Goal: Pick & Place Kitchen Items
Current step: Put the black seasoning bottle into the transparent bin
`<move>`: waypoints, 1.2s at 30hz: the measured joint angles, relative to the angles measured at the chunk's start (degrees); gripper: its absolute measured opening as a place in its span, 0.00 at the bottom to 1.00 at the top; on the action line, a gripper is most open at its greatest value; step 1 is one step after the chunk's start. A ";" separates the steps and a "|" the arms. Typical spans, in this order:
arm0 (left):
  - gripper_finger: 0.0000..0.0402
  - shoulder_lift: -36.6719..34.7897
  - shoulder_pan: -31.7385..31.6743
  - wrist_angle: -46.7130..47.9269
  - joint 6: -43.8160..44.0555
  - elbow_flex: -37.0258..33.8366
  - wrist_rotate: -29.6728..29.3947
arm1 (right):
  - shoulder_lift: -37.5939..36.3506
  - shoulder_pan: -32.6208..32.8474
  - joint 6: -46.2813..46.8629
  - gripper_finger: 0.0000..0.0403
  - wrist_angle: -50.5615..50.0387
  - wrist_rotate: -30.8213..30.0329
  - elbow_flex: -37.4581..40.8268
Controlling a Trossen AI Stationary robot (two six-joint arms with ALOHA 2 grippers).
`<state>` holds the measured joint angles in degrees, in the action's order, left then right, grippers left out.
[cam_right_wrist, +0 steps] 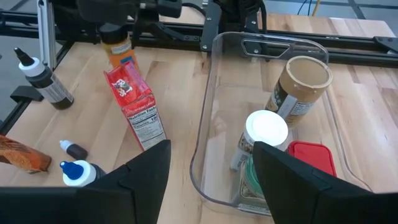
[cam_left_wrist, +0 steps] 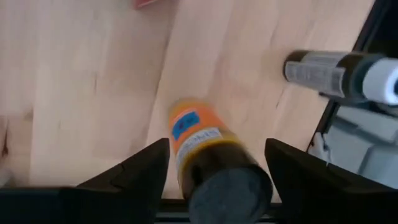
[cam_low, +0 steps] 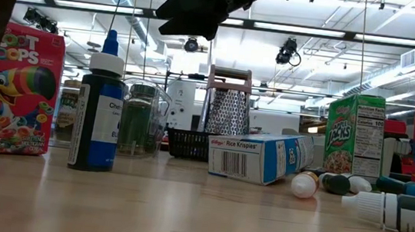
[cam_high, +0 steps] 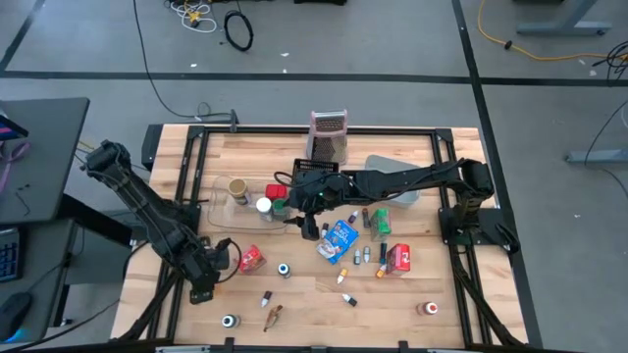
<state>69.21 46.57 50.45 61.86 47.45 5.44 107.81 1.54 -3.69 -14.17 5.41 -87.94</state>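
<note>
My left gripper [cam_high: 209, 272] is near the table's front left, pointing down, open, with its fingers on either side of a small orange bottle with a dark cap [cam_left_wrist: 202, 155]; the bottle also shows in the right wrist view [cam_right_wrist: 118, 53]. A red packet [cam_high: 252, 258] lies just to its right. My right gripper [cam_high: 309, 218] is open and empty above the clear tub [cam_right_wrist: 214, 106], which holds a brown jar [cam_right_wrist: 301, 81], a white-lidded jar [cam_right_wrist: 267, 129] and a red-lidded one [cam_right_wrist: 311, 155]. Blue [cam_high: 340, 238], green [cam_high: 380, 221] and red [cam_high: 397, 258] packets and tiny bottles lie across the middle of the table. My left gripper's fingers [cam_left_wrist: 146, 168] stand on either side of the orange bottle, coming from above. A narrow gap shows at one finger, and the bottle's dark cap [cam_left_wrist: 230, 193] overlaps the other. I cannot tell whether the gripper touches the bottle.
The silvery grater [cam_high: 329, 135] stands at the far edge, with a black mesh basket [cam_low: 189, 141] and a grey tray [cam_high: 392, 176] near it. Small bottles and jars [cam_high: 229, 320] lie along the front. A black-capped bottle [cam_left_wrist: 336, 74] lies near my left gripper.
</note>
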 joint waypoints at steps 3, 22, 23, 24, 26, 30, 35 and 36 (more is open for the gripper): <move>0.72 0.35 -0.01 2.20 -2.51 0.04 -0.55 | 0.00 0.00 -0.02 0.59 0.01 0.00 0.00; 0.71 0.14 0.23 4.71 1.49 0.04 4.67 | 0.02 0.00 -0.05 0.59 0.02 0.01 0.00; 0.71 0.14 0.39 5.21 1.48 0.04 4.90 | 0.02 0.00 -0.06 0.59 0.02 0.00 0.00; 0.71 0.14 0.57 5.61 1.39 0.04 4.94 | 0.02 0.00 -0.04 0.59 0.02 0.00 0.00; 0.71 0.14 0.99 6.36 1.33 0.04 4.95 | 0.02 0.00 -0.04 0.59 0.02 0.00 0.00; 0.69 0.14 1.73 7.88 1.25 0.04 5.86 | 0.02 0.00 -0.05 0.59 0.02 0.01 0.00; 0.57 0.06 1.97 8.43 1.11 0.19 6.24 | 0.02 0.00 -0.06 0.59 0.02 0.02 0.00; 0.55 0.00 1.96 8.53 1.92 0.29 6.13 | 0.02 0.00 -0.06 0.59 0.02 0.00 0.00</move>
<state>69.21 48.52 58.97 63.78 47.74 11.57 107.83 1.54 -3.75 -14.15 5.41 -87.94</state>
